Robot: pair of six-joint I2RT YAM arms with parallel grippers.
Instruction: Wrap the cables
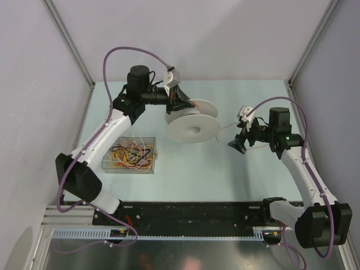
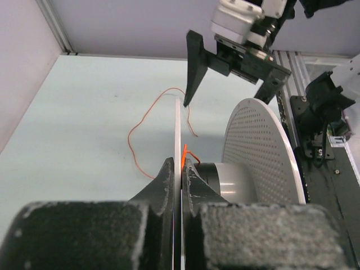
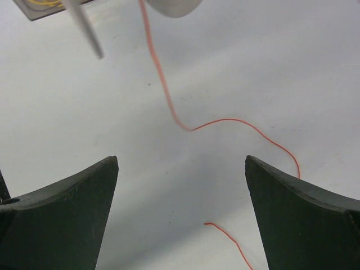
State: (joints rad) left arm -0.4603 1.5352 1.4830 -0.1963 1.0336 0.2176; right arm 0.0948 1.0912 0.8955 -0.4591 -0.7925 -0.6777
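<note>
Cables: most lie tangled in box, left of spool. One orange cable trails from spool hub over table. Spool flange is pinched tight by left gripper. Above the orange cable hangs right gripper, fingers spread wide, empty.

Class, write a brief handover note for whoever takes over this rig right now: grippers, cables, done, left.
Left gripper: shut on a flange of the spool.
Right gripper: open, above the orange cable.
Orange cable: one end at the hub, rest loose on the table.
Other cables: tangled in the clear box.
Done: nothing visibly wound. Left: wind orange, then the others.
</note>
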